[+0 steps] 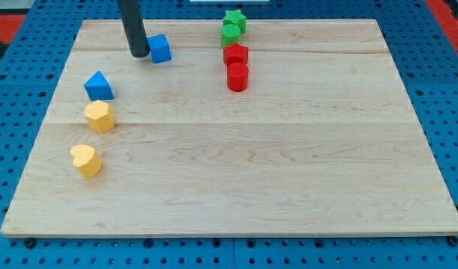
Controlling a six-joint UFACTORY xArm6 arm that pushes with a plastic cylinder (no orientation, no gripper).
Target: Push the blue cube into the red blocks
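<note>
The blue cube (161, 48) sits near the view's top, left of centre, on the wooden board (236, 172). My tip (139, 54) is at the cube's left side, touching or almost touching it. Two red blocks stand to the cube's right: a red angular block (235, 54) and a red cylinder (237, 77) just below it. A gap of bare board lies between the cube and the red blocks.
Two green blocks (233, 26) sit just above the red ones, at the board's top edge. A blue triangular block (98, 86), a yellow hexagonal block (99, 116) and a yellow heart-shaped block (86, 161) line the view's left.
</note>
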